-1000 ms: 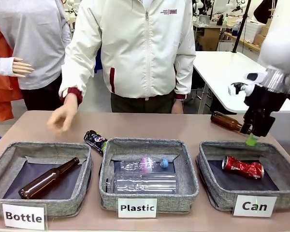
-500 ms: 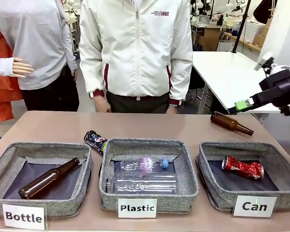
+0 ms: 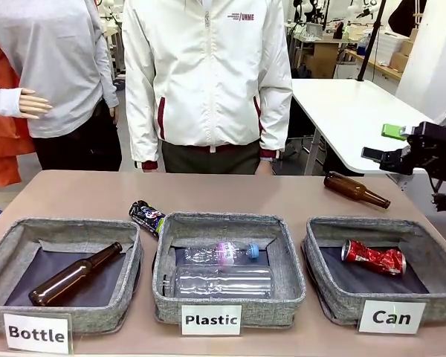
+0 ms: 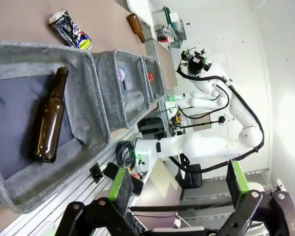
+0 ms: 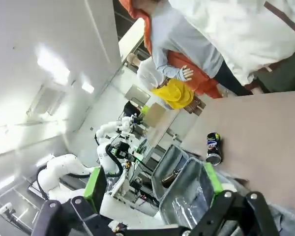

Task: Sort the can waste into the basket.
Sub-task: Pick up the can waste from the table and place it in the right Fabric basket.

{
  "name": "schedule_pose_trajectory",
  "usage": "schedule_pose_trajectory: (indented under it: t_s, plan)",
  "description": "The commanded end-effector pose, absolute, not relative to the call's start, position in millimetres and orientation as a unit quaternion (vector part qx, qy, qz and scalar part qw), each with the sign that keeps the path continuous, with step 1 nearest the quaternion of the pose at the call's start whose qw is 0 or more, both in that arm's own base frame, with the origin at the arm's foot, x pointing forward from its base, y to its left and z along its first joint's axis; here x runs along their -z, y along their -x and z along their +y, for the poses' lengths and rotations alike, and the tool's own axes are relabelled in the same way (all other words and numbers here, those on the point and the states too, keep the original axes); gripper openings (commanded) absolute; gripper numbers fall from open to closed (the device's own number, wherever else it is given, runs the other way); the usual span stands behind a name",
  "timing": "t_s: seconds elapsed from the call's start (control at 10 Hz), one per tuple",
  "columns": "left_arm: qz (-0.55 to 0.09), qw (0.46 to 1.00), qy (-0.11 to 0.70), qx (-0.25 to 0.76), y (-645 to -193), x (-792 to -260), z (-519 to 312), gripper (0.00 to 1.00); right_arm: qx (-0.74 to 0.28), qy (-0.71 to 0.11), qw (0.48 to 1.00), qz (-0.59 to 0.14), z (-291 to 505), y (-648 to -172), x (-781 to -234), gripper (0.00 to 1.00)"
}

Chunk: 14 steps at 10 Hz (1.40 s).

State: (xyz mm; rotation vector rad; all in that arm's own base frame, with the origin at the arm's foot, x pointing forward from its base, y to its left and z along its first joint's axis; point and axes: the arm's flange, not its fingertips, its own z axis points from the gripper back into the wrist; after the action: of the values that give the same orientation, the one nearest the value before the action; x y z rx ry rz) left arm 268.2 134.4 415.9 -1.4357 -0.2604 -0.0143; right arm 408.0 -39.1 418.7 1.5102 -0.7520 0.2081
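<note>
A shiny red crushed can (image 3: 373,258) lies inside the grey basket (image 3: 340,296) labelled "Can" at the right. A black printed crushed can (image 3: 146,217) lies on the table behind the gap between the "Bottle" and "Plastic" baskets, also seen as the black can (image 4: 70,30) and black can (image 5: 213,148). My right gripper (image 3: 384,143) hangs open and empty high above the table's right edge, turned sideways, well above the Can basket. My left gripper (image 4: 177,182) is open with nothing between its green pads, off to the left of the baskets.
A brown bottle (image 3: 355,189) lies on the table behind the Can basket. The Bottle basket (image 3: 7,245) holds a brown bottle (image 3: 73,274); the Plastic basket (image 3: 286,286) holds clear bottles (image 3: 223,279). A person (image 3: 208,82) stands at the far edge, hands down.
My right gripper rose from over the Can basket and turned sideways, still open. The person's hand drew back from near the black can to their side.
</note>
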Motion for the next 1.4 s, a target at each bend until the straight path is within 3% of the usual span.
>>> schedule_pose_trajectory:
  t_s: [0.0,0.9,1.1,1.3]
  plan:
    - [-0.095,0.753,0.651,0.019,-263.2,-413.7,130.1,1.0,-0.138,-0.654,0.678,-0.306,-34.8,-416.2,-429.3,1.0]
    - [-0.099,0.754,0.649,0.014,-265.7,-412.4,131.1,1.0,-0.138,-0.654,0.678,-0.306,-34.8,-416.2,-429.3,1.0]
    - [-0.105,0.815,0.56,0.104,-276.0,-437.8,102.0,1.0,-0.138,-0.654,0.678,-0.306,-34.8,-416.2,-429.3,1.0]
    - [-0.059,0.876,0.446,0.172,-341.4,-463.6,32.6,1.0,-0.138,-0.654,0.678,-0.306,-34.8,-416.2,-429.3,1.0]
